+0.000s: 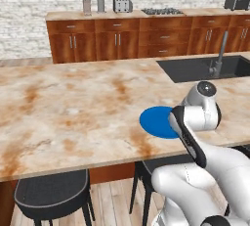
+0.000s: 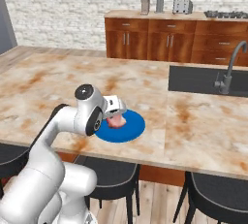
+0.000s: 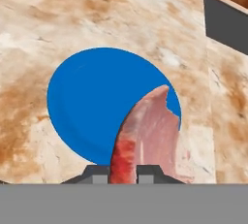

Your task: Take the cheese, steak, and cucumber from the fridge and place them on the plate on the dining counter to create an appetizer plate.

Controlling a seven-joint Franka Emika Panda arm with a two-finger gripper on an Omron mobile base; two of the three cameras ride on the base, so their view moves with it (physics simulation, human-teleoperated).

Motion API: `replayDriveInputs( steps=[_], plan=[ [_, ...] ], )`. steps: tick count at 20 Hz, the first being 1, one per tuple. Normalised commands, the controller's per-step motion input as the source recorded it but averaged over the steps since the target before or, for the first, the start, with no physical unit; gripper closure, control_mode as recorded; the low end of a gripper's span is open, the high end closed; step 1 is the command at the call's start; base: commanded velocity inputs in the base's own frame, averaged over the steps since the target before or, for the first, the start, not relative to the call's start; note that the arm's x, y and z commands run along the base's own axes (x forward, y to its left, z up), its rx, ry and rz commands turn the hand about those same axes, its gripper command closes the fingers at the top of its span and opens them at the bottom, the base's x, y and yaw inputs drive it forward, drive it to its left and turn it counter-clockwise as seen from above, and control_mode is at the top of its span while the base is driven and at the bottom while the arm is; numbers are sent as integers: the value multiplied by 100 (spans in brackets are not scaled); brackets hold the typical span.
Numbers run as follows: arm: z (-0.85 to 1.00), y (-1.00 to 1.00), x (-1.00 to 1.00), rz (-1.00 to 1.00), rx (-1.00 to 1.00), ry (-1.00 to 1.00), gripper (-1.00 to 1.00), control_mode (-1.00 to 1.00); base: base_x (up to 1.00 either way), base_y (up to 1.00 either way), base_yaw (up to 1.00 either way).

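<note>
End effector (image 3: 122, 173) closed tight on the steak (image 3: 147, 133), dark tips pinching its red lower end, pink slab with pale edge jutting forward from between them. In the right base view, end effector (image 2: 115, 118) poised low over the near-left part of the plate (image 2: 131, 130), steak (image 2: 116, 120) hanging under the hand, just above the blue surface or touching it; cannot tell which. In the hand view, steak overlapping the plate's (image 3: 92, 102) lower right part and reaching past its rim toward the bare stone. In the left base view, plate (image 1: 152, 121) partly hidden behind the white wrist.

Plate flat on the worktop (image 2: 58, 77), near its front edge, bare apart from the steak over it. Worktop (image 1: 73, 102) beige and marbled, orange-brown veins running across. Dark sink (image 2: 198, 80) sunk into it well to the right of the plate, grey faucet (image 2: 227, 72) curving over the basin; same sink (image 1: 205, 67) at the far right of the left base view.

Black stools (image 1: 52, 193) tucked under the near edge of the worktop, above a wood floor. Beyond, back counter (image 1: 146, 36) with reddish-brown wood cabinets against a pale brick wall, carrying a toaster (image 1: 122, 6), two tall metal canisters (image 1: 86, 4) and a cooktop (image 1: 161, 11).
</note>
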Motion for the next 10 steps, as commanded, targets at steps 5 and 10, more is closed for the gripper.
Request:
replayDriveInputs(
  steps=[5,10],
  plan=[
    [-41,-8,60,0,0,3,100,-100,0,0,0],
    [-38,-2,52,0,0,6,100,-100,0,0,0]
  ],
)
